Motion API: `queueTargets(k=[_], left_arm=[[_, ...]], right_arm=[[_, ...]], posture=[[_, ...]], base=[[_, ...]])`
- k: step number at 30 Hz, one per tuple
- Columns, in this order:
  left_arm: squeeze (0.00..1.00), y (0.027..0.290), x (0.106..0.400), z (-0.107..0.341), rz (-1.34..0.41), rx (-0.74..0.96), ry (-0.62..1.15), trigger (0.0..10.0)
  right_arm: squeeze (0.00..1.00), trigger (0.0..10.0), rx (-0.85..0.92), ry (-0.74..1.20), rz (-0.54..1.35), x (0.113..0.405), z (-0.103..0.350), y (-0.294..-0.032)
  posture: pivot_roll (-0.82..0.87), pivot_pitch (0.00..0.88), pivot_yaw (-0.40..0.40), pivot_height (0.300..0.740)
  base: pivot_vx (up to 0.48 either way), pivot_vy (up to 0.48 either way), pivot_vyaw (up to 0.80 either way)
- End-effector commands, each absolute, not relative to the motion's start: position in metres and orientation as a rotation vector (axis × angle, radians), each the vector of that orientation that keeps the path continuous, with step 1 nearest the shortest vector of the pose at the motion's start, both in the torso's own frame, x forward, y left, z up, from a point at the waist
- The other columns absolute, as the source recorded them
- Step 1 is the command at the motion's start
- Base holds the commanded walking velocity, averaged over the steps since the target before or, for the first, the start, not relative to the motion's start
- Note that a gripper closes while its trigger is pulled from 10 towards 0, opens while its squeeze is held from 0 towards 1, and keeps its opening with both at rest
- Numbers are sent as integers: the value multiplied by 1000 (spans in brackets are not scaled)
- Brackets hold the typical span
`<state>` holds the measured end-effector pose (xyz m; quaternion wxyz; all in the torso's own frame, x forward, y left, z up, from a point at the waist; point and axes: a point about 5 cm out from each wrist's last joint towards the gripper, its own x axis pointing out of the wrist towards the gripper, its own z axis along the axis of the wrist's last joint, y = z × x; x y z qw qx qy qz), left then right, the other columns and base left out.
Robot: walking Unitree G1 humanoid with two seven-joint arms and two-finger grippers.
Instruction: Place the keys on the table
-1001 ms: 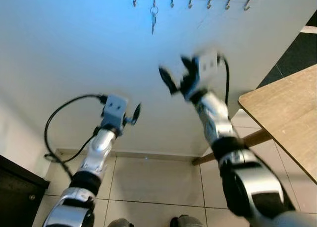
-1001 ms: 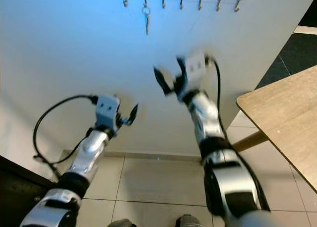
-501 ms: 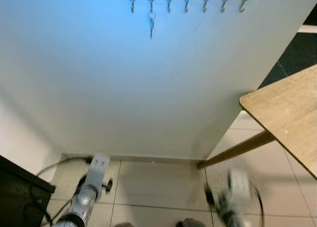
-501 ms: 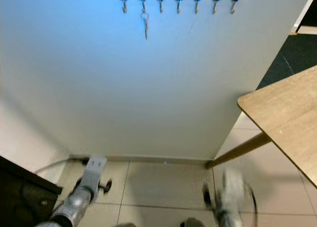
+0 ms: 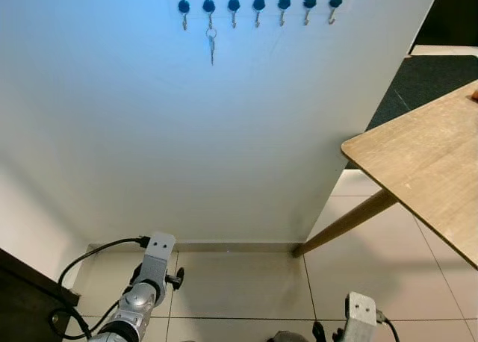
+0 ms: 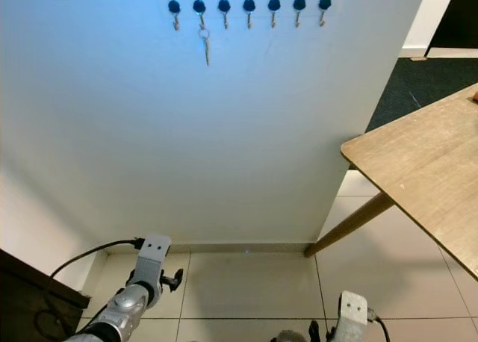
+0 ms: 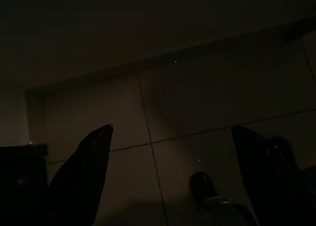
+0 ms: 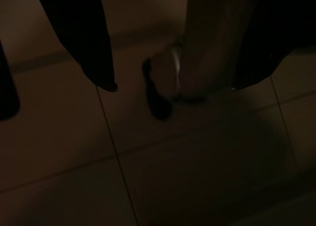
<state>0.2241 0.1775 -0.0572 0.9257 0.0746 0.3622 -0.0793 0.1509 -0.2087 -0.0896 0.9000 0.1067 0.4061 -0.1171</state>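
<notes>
white wall [image 5: 187, 133] with a hook row [image 5: 258, 4]; keys [image 5: 211, 45] hang there. wooden table [image 5: 426, 155] stands right, over tiled floor [image 5: 239, 282]. left gripper [image 7: 173, 152] and right gripper [image 8: 173, 88] hang low, fingers spread wide, empty.

Table [image 5: 418, 170] cut off at rt edge.

Twin head cameras look forward and down at a white wall [image 5: 224, 133], sharing its hook row [image 5: 258, 4] and a table corner [image 6: 388, 163]; wrist cameras face dim floor tiles [image 7: 163, 112] closely.
</notes>
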Motion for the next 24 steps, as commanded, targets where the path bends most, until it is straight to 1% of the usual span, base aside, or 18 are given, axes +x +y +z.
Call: queueTargets(k=[1,5,10,12,13,14,16,20,24], left_arm=[[0,179,213,-64,-146,140,779,10000],[0,181,211,-65,-131,127,779,10000],[0,182,210,-66,-121,120,780,10000],[0,182,208,-67,-121,125,798,10000],[0,182,206,-69,-129,136,814,10000],[0,182,206,-69,-129,136,814,10000],[0,183,204,-70,-129,143,825,10000],[0,184,201,-72,-113,143,847,10000],[0,186,200,-73,-104,151,850,10000]], right_arm=[[0,10000,202,824,-209,156,-88,-205],[0,10000,168,794,-172,164,-83,-205],[0,10000,87,721,-108,187,-71,-207],[0,10000,48,715,-66,192,-69,-205],[0,10000,-13,711,12,198,-67,-198],[0,10000,-13,711,12,198,-67,-198],[0,10000,-40,716,76,200,-66,-191],[0,10000,-22,745,151,200,-69,-181],[0,10000,-16,769,169,197,-71,-177]], posture=[[5,35,24,740],[6,34,18,740],[9,34,8,740],[7,35,3,740],[7,35,3,740],[7,35,3,740],[9,32,-9,740],[16,35,-21,740],[26,46,-38,740]], base=[[0,0,0],[0,0,0],[0,0,0],[0,0,0],[0,0,0],[0,0,0],[0,0,0],[0,0,0],[0,0,0]])
